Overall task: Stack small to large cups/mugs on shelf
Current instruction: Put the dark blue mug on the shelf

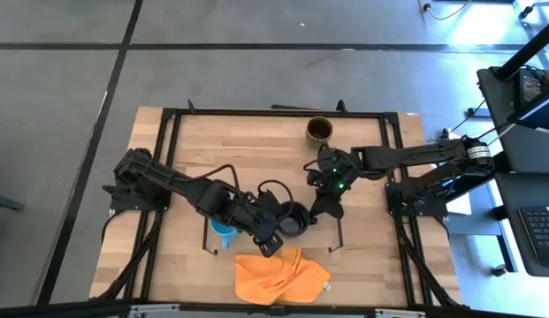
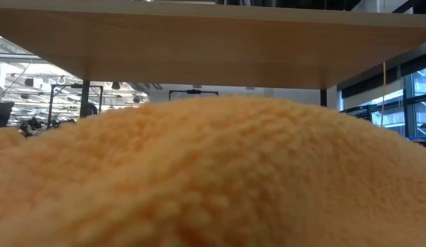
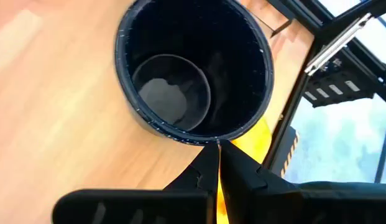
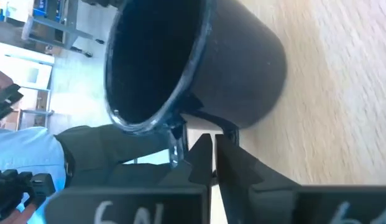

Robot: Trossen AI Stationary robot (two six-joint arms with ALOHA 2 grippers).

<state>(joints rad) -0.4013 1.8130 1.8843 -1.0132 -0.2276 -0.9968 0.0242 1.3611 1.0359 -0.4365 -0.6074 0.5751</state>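
Now the black mug [image 1: 294, 219] is held up above light wood, between the thin black end frames of the shelf [image 1: 336, 237]. Seen from above, the left gripper [image 1: 278, 231] is right at the mug's 8 o'clock side. Its fingers [image 3: 242, 171] are pressed almost together, with only a thin slit between them, and their tips meet the mug's rim. The right gripper [image 1: 320, 208] sits close at the mug's 2 o'clock side. Its fingers [image 4: 233, 165] are also nearly together, and the tips reach the mug's lower wall by the handle. I cannot tell if either one pinches any part of the mug. The blue mug [image 1: 224, 234] is near, at the black mug's 9 o'clock, partly under the left arm. The brown mug [image 1: 319, 130] stands well apart at 1 o'clock, by the far edge of the table [image 1: 194, 141]. An orange cloth [image 1: 278, 276] lies at 6 o'clock and fills most of the low view.
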